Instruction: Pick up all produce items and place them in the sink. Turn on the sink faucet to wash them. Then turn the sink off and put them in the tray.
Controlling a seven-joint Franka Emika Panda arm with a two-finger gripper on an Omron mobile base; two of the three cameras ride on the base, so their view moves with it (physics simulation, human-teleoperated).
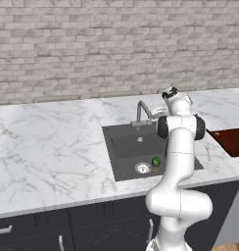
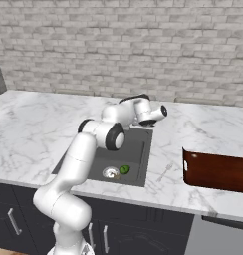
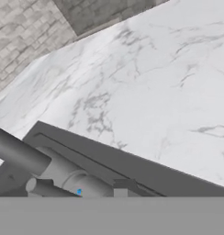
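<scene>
**Lime in the sink, hand up by the faucet**

From the left camera, the marble counter (image 1: 48, 147) runs across the frame; the dark sink (image 1: 125, 147) sits in its middle, with the silver drain (image 1: 142, 168) near the front edge and the green lime (image 1: 156, 161) just to the drain's right, on the basin floor; the faucet (image 1: 142, 112) stands at the back rim, and the arm (image 1: 179, 162) rises in front of the sink's right side, its hand near the faucet's top; the gripper itself is hidden there, so I cannot tell how the fingers stand; the reddish-brown tray (image 1: 232, 139) lies at the far right, apart from the sink.

From the right camera, the lime (image 2: 124, 170) lies beside the drain (image 2: 111, 173), low and well below the hand, which reaches over the sink's back edge; the tray (image 2: 216, 172) is to the right.

From the hand camera, the grey faucet (image 3: 36, 160) fills the lower left, very close, over the sink rim (image 3: 146, 167).
</scene>
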